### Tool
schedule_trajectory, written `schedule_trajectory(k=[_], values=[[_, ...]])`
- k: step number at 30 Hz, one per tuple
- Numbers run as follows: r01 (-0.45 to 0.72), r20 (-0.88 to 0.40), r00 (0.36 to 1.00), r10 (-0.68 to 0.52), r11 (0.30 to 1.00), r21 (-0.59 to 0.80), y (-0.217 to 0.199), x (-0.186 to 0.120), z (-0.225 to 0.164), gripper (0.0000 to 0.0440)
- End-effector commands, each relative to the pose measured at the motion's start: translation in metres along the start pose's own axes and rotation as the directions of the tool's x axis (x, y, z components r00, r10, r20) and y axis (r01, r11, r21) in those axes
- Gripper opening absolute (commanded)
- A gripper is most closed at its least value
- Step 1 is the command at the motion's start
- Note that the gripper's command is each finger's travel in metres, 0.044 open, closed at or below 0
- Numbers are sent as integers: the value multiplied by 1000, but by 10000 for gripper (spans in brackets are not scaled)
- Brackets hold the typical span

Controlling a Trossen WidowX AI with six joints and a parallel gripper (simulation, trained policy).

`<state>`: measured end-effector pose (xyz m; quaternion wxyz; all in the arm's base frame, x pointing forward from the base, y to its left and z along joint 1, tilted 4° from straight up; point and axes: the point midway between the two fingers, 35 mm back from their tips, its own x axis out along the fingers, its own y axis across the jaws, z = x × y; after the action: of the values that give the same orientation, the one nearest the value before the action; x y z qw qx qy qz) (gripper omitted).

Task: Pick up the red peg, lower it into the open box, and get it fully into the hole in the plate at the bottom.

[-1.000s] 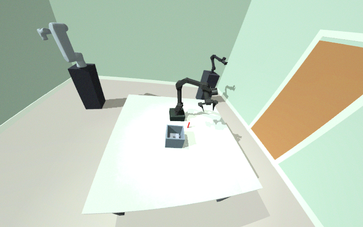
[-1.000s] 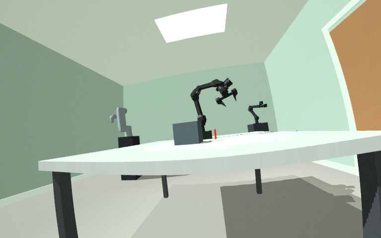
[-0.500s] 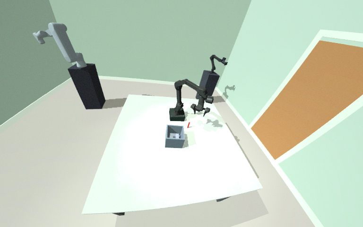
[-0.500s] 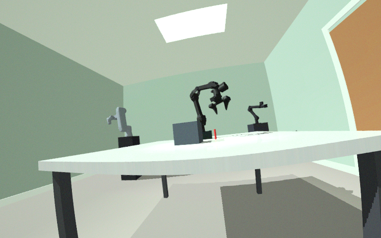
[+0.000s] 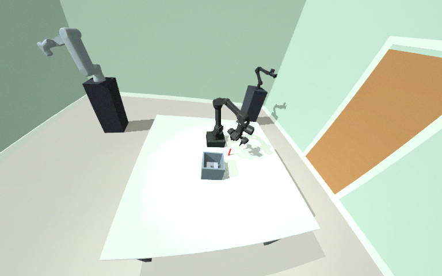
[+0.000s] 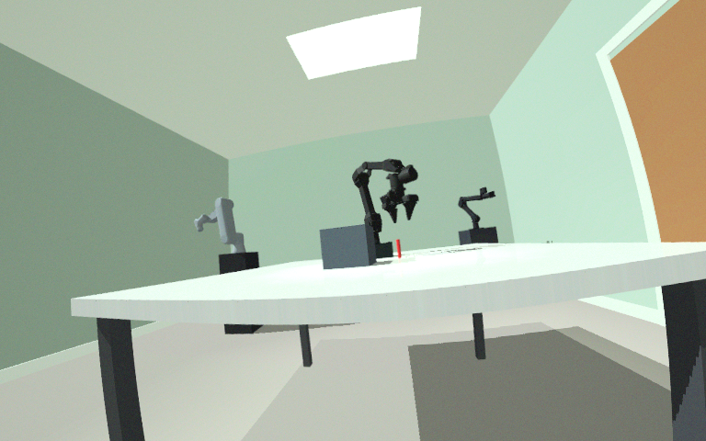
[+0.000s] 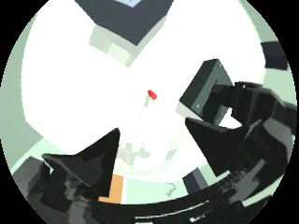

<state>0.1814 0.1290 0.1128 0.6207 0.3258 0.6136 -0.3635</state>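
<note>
Open end effector above upright red peg

The end effector (image 5: 237, 140) (image 6: 401, 220) (image 7: 152, 125) is spread nearly fully, holding nothing. The red peg (image 5: 229, 152) (image 6: 398, 248) (image 7: 152, 94) stands on the counter (image 5: 182, 211) (image 6: 260, 290) (image 7: 61, 93), right of the box (image 5: 212, 173) (image 6: 346, 246) (image 7: 135, 28).

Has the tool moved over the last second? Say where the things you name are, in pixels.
Yes: in the exterior view the tool (image 5: 237, 141) (image 6: 402, 220) (image 7: 152, 125) has come down, closer to the red peg (image 5: 229, 152) (image 6: 398, 248) (image 7: 152, 94).
</note>
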Motion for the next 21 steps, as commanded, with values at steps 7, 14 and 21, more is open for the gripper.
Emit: schedule_trajectory(k=[7, 14, 21], values=[[89, -24, 996, -88, 992, 86, -15, 34, 8, 426], [114, -37, 993, -110, 985, 131, -22, 58, 11, 416], [121, -41, 992, -115, 977, 176, -28, 81, 15, 412]])
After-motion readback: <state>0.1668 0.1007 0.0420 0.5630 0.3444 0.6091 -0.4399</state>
